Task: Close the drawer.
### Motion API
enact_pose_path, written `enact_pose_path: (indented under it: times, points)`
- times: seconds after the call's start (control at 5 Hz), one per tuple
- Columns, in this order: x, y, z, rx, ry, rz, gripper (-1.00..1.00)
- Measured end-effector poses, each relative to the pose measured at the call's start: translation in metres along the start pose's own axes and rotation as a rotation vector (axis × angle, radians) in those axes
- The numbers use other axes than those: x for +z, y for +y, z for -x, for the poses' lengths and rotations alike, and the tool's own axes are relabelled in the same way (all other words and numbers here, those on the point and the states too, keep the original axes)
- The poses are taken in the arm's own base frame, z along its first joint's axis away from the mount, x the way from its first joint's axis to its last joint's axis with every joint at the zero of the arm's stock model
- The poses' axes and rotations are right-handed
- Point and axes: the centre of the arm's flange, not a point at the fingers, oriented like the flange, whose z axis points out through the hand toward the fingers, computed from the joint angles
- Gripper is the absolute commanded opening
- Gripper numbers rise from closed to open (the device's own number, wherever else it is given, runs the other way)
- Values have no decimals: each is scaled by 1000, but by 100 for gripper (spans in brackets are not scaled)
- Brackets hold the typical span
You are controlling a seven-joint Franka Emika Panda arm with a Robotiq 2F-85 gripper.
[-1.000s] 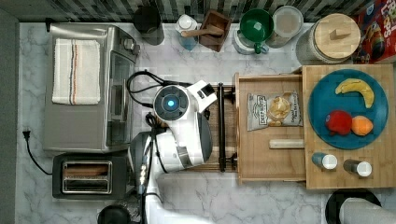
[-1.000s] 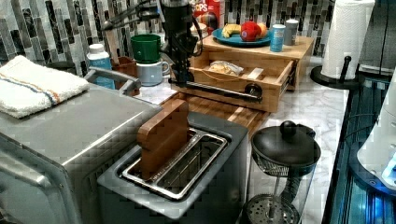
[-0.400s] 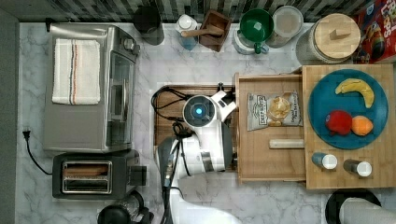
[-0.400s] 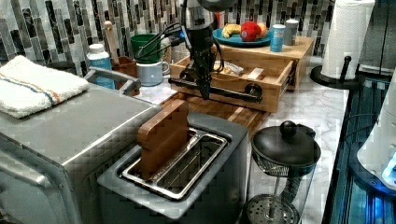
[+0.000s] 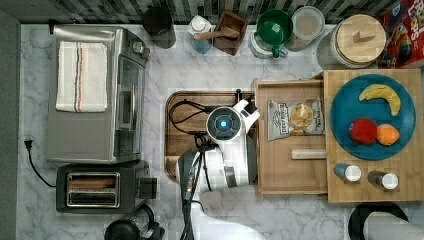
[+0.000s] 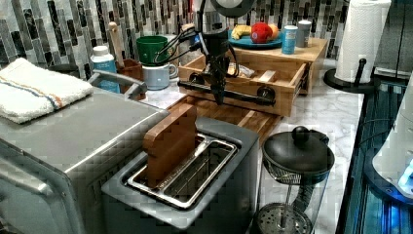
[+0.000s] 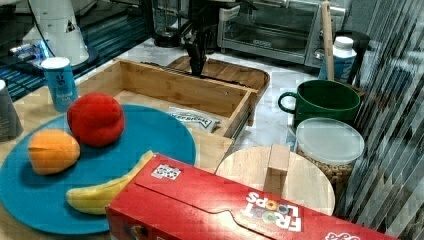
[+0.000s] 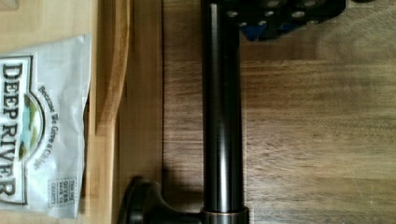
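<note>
Since the earlier frames, we see the arm has swung across the dark tray (image 5: 185,130) toward the drawer (image 5: 290,172), and its end effector (image 6: 217,95) now hangs straight down at the drawer's black bar handle (image 6: 229,92). The drawer stands pulled well out from under the top board (image 5: 415,185) that carries the blue plate (image 5: 350,102), its front edge reaching over the tray. Inside the drawer lie a chip bag (image 5: 295,119) and a small wooden stick (image 5: 309,154). We judge the end effector sits on the tray side of the handle so that it can push the drawer back under the board. Its fingers are closed. The wrist view looks straight down on the handle, with the bag beside it.
</note>
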Motion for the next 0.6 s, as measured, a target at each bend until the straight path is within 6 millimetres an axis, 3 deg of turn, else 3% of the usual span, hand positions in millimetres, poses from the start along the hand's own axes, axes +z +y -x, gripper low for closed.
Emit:
enact_pose_path:
  times: [0.4,0.6]
  points:
    - [-1,26,0,-104,9,1,-100]
    - [3,51,0,-138,12,-3,-100]
